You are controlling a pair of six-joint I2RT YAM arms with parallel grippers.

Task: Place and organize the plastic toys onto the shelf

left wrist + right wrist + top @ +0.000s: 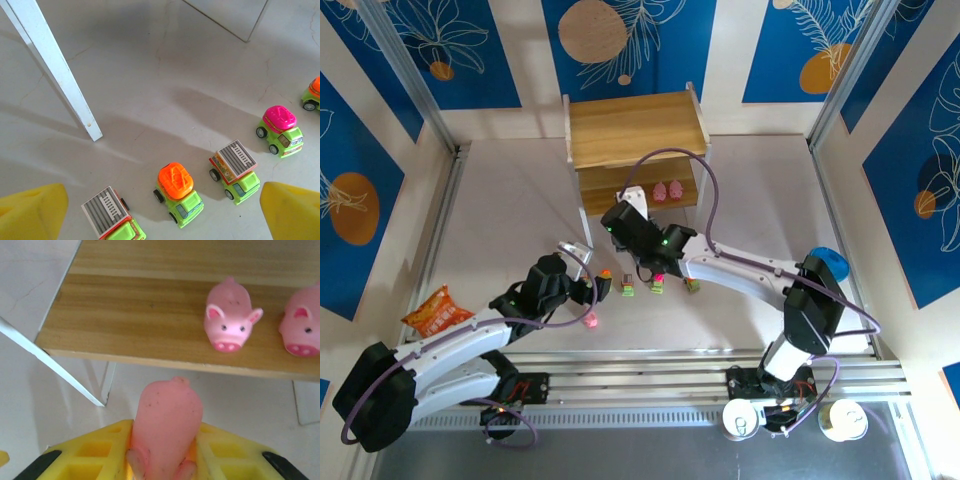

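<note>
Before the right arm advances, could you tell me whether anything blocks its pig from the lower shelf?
Nothing visible does. The pig in the right gripper faces bare shelf board, left of two seated pigs; the white leg stands further left.

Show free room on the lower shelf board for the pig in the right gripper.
Free: left half of the lower board, from its edge to the first pig. Right part holds it and a second pig. Crowded: truck row on the table.

The shelf (150, 325) is matt, grained light wood, each pig (227, 315) smooth pink plastic with dark specks, each truck (179, 192) glossy bright plastic, the worktop (165, 90) matt white, finely cracked.
</note>
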